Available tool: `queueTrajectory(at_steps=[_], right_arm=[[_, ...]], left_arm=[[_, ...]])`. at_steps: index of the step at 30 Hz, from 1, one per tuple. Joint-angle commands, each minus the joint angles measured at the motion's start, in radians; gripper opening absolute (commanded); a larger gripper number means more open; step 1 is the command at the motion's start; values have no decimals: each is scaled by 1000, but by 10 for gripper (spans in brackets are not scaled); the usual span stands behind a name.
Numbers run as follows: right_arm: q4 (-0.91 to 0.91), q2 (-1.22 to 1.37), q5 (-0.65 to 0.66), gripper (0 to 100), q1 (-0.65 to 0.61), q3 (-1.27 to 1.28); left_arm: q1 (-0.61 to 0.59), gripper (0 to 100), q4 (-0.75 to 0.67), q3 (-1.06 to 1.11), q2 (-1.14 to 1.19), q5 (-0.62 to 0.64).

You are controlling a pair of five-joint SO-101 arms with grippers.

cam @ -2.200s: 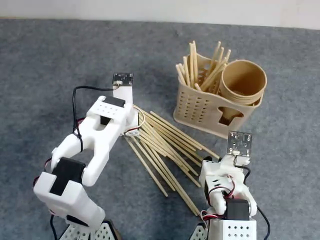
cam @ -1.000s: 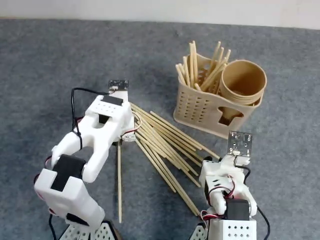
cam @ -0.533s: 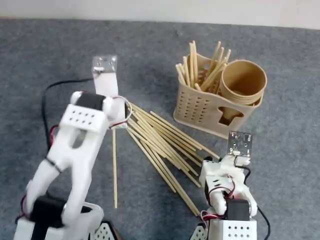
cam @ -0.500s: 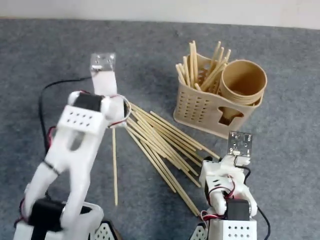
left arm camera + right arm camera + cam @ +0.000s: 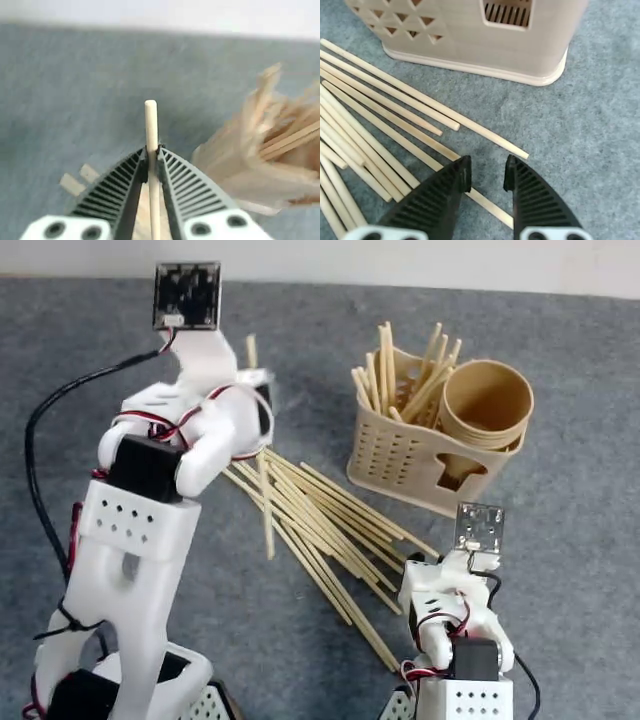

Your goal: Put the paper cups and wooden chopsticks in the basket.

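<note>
Wooden sticks (image 5: pixel 330 535) lie in a loose fan on the grey, fuzzy desk (image 5: pixel 80 360) in the high view, just beside the basket (image 5: pixel 405 460). The basket is tan plastic with lots of little holes. It has a bunch of sticks standing in it and round paper cups (image 5: pixel 487 405) stacked at one end. The left pincer (image 5: pixel 256 380) is up above the pile with one stick (image 5: pixel 265 500) in it, the low end over the pile. In the left wrist view the ribbed black fingers (image 5: pixel 125 180) pinch that thin, round stick tight, and the basket shows off to one side. So the step looks like taking this stick to the basket. Next it likely needs to go over the open top, tip down, and then be let go. In the right wrist view the right pincer (image 5: pixel 486 172) is open only a little and holds nothing. It hangs just over smooth, pale sticks near the basket wall.
</note>
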Motion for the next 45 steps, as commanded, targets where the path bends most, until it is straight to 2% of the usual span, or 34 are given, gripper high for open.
queueTrajectory(at_steps=[1, 4, 9, 12, 21, 29, 36, 41, 45], right_arm=[[-27, -13, 0, 123, 10, 74], [-27, -13, 0, 123, 10, 74], [-27, -13, 0, 123, 10, 74], [-27, -13, 0, 123, 10, 74], [-27, -13, 0, 123, 10, 74], [-27, -13, 0, 123, 10, 74], [-27, -13, 0, 123, 10, 74], [-28, -13, 0, 123, 10, 74], [-28, -13, 0, 123, 10, 74]], left_arm=[[73, 6, -158, -107, -39, -9], [117, 6, -295, -101, -35, -35], [191, 6, -491, -96, -30, -209], [231, 6, -571, -94, -30, -270], [317, 6, -752, -96, -18, -284], [321, 6, -873, -107, 166, -285], [320, 11, -867, -96, 232, -281], [298, 93, -713, -108, 226, -279], [263, 101, -632, -101, 186, -278]])
